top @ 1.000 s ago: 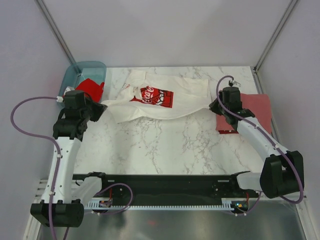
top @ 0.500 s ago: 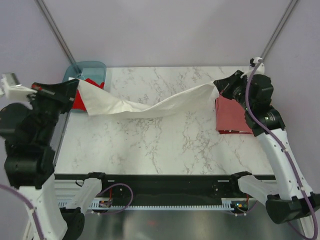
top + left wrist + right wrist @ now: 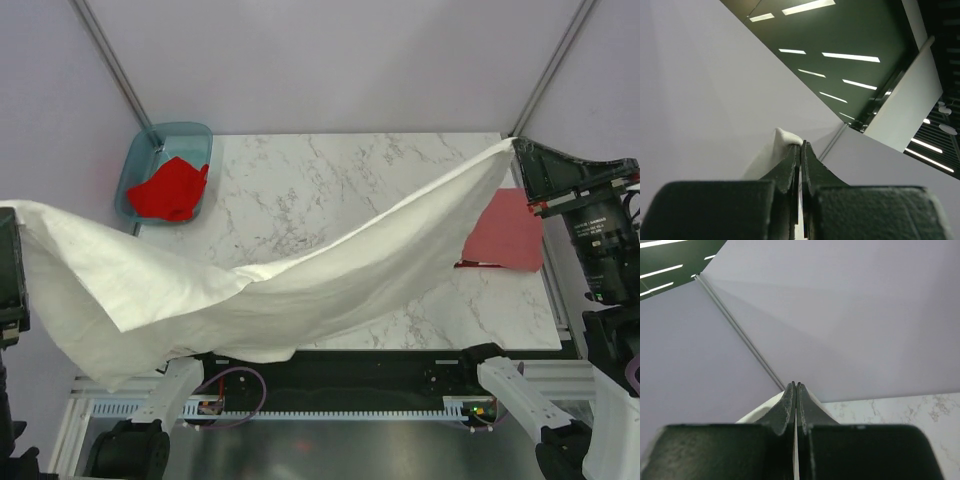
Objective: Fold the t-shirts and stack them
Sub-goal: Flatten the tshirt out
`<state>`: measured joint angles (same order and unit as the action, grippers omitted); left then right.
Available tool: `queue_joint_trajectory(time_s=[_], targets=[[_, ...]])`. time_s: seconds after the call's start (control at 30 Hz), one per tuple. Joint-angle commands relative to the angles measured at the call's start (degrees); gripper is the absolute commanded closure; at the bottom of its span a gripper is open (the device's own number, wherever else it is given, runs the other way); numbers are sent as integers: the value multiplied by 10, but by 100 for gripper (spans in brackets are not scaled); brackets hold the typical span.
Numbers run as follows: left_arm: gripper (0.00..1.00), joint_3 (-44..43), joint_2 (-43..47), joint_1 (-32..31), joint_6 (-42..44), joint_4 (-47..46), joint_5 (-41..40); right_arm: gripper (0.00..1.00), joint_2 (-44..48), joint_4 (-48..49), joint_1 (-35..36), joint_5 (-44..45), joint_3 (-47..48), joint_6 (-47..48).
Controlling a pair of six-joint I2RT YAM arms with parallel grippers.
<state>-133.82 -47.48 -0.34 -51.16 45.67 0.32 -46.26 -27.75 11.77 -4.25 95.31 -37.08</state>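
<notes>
**A:** What's different from a second ago?

**B:** Then the white shirt [image 3: 250, 290] lay rumpled on the far half of the desk [image 3: 330, 180], chest print up, with both arms low beside it. Now it is off the desk altogether. It hangs in one long sheet from above the desk's far right corner down to beyond its near left corner, and the print no longer shows.

**A:** And the tools?

**B:** The left tool [image 3: 800, 147] is pinched narrow, with a nub of white cloth poking past its tips. The right tool [image 3: 795, 386] is pinched just as tight, with white cloth at its tips. Each grips one end of the shirt.

**A:** The other shirts?

**B:** They haven't moved. The brick-red shirt [image 3: 505, 232] lies flat at the desk's right edge, partly behind the raised cloth. The bright red shirt [image 3: 168, 190] sits bunched in the tub [image 3: 195, 135] at the desk's far left corner.

**A:** So what does the lift mean for the job?

**B:** I'd say the shirt is being shaken out and pulled taut so it can be laid flat. No fold is made in it yet. Its middle sags and its lower edge droops past the desk's near edge, so it may drape unevenly when set down. Folding of this one is barely begun.
</notes>
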Motion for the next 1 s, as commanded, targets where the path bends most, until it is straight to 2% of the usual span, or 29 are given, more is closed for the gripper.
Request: queue_joint_trajectory(time_s=[0.0,0.17,0.27,0.37,0.43,0.53,0.57,0.6,0.67,0.7,0.8,0.87,0.97], targets=[[98,42,-71,2,-25,7,-1,100,-27,-32,-2,50,9,14],[98,177,-120,2,-33,-18,-5,100,-74,-23,-2,82,-47,-1],[98,224,-165,2,-39,-40,-9,100,-120,14,-2,77,-86,-21],[98,261,-201,2,-61,-94,-5,100,-192,55,-1,44,-83,-38],[98,243,-252,2,-64,-113,13,100,-259,66,-2,26,-35,-48],[98,113,-330,2,-55,-122,47,100,-345,73,-5,-28,78,-59],[98,36,-374,2,-65,-123,55,100,-366,72,-11,-56,114,-60],[98,-3,-392,2,-67,-130,60,100,-405,70,-18,-71,185,-64],[98,-90,-429,2,-77,-161,67,100,-443,70,-47,-115,249,-89],[98,-95,-430,2,-80,-185,70,100,-480,71,-58,-129,308,-116],[98,-58,-415,2,-85,-288,68,100,-535,85,-85,-147,379,-153],[98,-44,-422,2,-78,-313,64,100,-560,108,-103,-167,390,-175],[98,-68,-483,3,-58,-340,78,100,-603,153,-112,-188,374,-196]])
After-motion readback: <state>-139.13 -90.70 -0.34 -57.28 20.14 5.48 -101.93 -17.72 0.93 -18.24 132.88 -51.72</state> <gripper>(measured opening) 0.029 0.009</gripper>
